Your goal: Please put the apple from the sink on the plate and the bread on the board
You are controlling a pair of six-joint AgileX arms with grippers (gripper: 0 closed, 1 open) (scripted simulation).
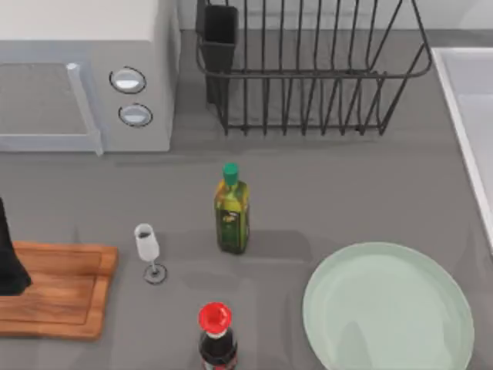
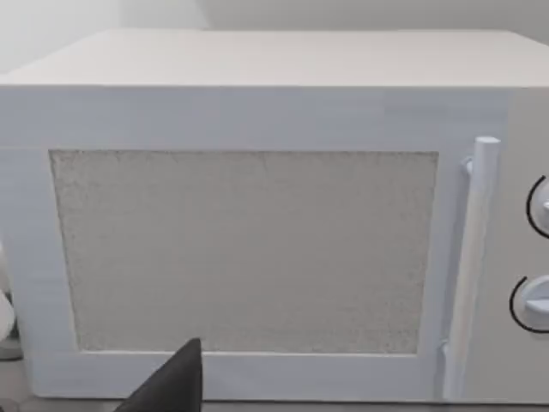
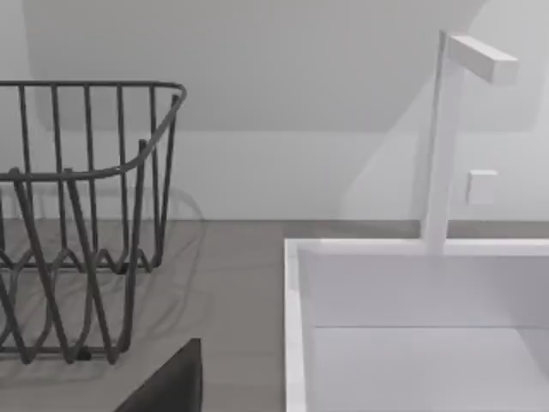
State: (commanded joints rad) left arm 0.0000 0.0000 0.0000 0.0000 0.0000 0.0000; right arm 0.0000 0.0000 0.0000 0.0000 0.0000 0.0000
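Note:
The brown wooden board (image 1: 58,297) lies at the table's front left. Part of my left arm (image 1: 9,258) stands dark over the board's left end. A dark part of my left gripper (image 2: 171,386) juts in low in the left wrist view, facing the microwave (image 2: 257,240). The mint-green plate (image 1: 389,308) sits bare at the front right. The white sink (image 1: 462,108) runs along the right edge. My right gripper (image 3: 171,382) is a dark tip before the sink (image 3: 296,326), whose basin floor is bare where it is seen. The apple and the bread are out of view.
A microwave (image 1: 85,77) fills the back left and a black wire dish rack (image 1: 308,69) the back middle. An olive-oil bottle (image 1: 231,210), a wine glass (image 1: 148,250) and a red-capped dark bottle (image 1: 216,335) stand between board and plate. A faucet (image 3: 442,129) rises behind the sink.

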